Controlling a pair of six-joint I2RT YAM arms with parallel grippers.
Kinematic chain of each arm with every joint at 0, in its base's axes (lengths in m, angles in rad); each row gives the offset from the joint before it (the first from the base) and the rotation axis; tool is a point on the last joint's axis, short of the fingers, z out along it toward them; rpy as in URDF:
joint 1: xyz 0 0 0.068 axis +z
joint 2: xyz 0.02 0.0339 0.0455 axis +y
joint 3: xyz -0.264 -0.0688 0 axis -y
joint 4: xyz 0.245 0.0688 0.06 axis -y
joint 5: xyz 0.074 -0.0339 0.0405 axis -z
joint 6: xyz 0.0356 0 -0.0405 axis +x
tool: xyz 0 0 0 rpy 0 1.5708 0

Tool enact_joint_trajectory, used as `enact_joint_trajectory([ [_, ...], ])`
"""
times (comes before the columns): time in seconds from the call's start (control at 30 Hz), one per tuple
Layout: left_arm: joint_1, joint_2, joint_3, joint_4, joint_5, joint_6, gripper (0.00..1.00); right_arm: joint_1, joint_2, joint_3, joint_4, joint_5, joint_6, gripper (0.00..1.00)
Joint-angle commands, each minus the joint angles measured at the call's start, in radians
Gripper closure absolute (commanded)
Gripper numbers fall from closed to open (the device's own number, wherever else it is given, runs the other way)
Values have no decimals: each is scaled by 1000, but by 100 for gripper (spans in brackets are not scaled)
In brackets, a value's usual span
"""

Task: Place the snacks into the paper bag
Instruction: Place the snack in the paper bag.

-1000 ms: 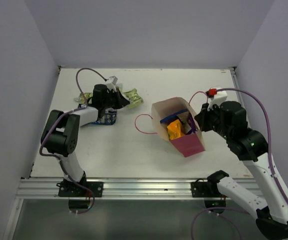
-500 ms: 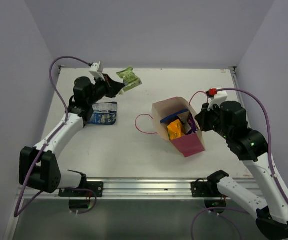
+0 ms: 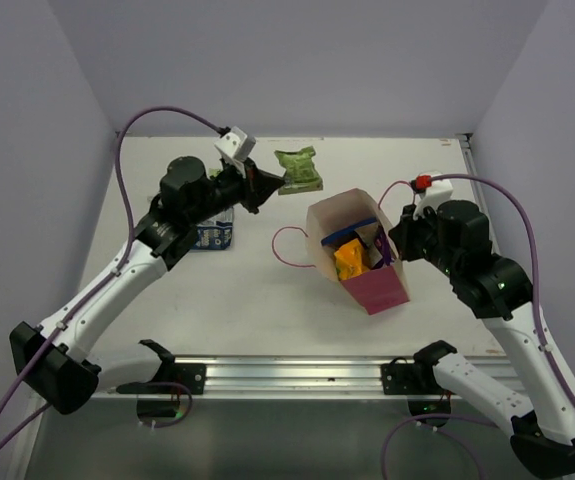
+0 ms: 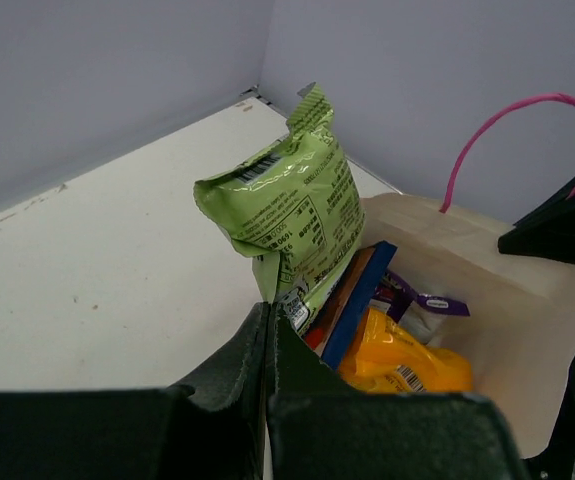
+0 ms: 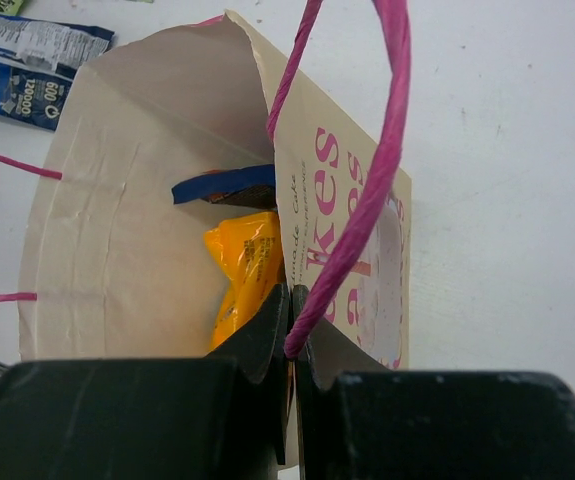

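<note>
While my left end effector (image 3: 267, 186) is pressed together on the lower corner of a small, crinkled green packet (image 3: 299, 170), that packet is held off the white tabletop (image 3: 237, 300). It is just beside the far-left corner of the cream paper bag (image 3: 325, 222) with magenta side panels, and apart from it. From my left wrist, the green packet stands upright above my closed fingers, and the paper bag's open mouth is right behind it.

My right end effector (image 5: 289, 330) sits at the bag's right side. It pinches the bag's right rim between its fingers, and one thin pink cord handle (image 5: 367, 180) loops up beside them. The bag's other pink cord handle (image 3: 285, 245) lies on the tabletop to the bag's left.

Inside the bag I see a large orange packet (image 5: 247, 260), the edge of a dark blue packet (image 5: 227, 185) beside it, and a purple packet (image 4: 422, 300) next to both. A second dark blue packet (image 3: 210, 236) lies flat on the tabletop well to the bag's left, partly hidden behind my left arm.
</note>
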Motion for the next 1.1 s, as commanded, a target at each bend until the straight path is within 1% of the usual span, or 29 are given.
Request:
enact_joint_trajectory([
  [0.0, -62, -20, 64, -123, -103, 145, 100, 1, 4, 39, 52, 17, -6, 97],
  [0.13, -195, 12, 110, -207, -241, 217, 100, 1, 10, 39, 52, 19, -7, 97],
  [0.17, -220, 23, 132, -241, -302, 231, 100, 2, 11, 40, 52, 19, -7, 97],
  [0.2, -266, 29, 143, -256, -335, 251, 100, 1, 13, 40, 52, 19, -10, 97],
  [0.23, -289, 50, 150, -270, -350, 262, 100, 1, 13, 42, 52, 19, -10, 97],
  [0.27, -310, 59, 167, -291, -429, 269, 100, 2, 13, 42, 52, 19, -10, 97],
  [0.3, -347, 69, 176, -301, -460, 271, 100, 2, 14, 43, 53, 17, -10, 97],
  [0.33, -364, 90, 184, -310, -488, 303, 100, 1, 15, 45, 52, 19, -12, 97],
  [0.37, -379, 101, 199, -324, -542, 311, 100, 2, 16, 45, 52, 19, -12, 97],
  [0.5, -461, 165, 255, -367, -663, 364, 100, 1, 19, 48, 52, 19, -12, 97],
  [0.6, -505, 243, 305, -394, -743, 398, 100, 2, 16, 42, 45, 28, -12, 97],
  [0.77, -565, 319, 367, -396, -862, 458, 100, 2, 5, 27, 42, 52, -7, 97],
  [0.87, -588, 357, 377, -364, -904, 503, 100, 1, 1, 20, 44, 46, -6, 97],
  [1.07, -610, 457, 425, -353, -970, 575, 100, 1, -8, 13, 45, 45, -6, 97],
])
